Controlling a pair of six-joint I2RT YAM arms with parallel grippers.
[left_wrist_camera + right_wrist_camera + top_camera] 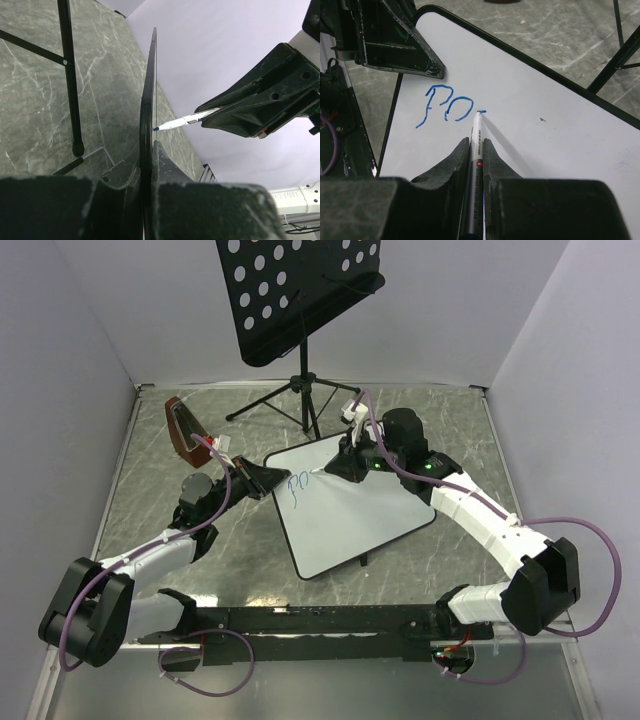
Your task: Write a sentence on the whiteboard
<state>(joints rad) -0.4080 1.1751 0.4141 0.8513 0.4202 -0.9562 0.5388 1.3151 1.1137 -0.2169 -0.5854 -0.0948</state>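
The whiteboard point(350, 510) is held tilted above the table. My left gripper point(258, 478) is shut on its left corner; in the left wrist view the board point(146, 115) shows edge-on between my fingers. My right gripper point(345, 466) is shut on a white marker point(475, 150), its blue tip touching the board point(545, 140). The sentence point(447, 107) is only a blue "Po" and a short dash at the tip, also faint in the top view point(296, 483). The marker point(182, 120) also shows in the left wrist view.
A black perforated music stand point(295, 295) on a tripod point(305, 400) stands behind the board. A brown-red object point(183, 430) lies at the left. Grey walls enclose the marble table point(180, 530) on three sides.
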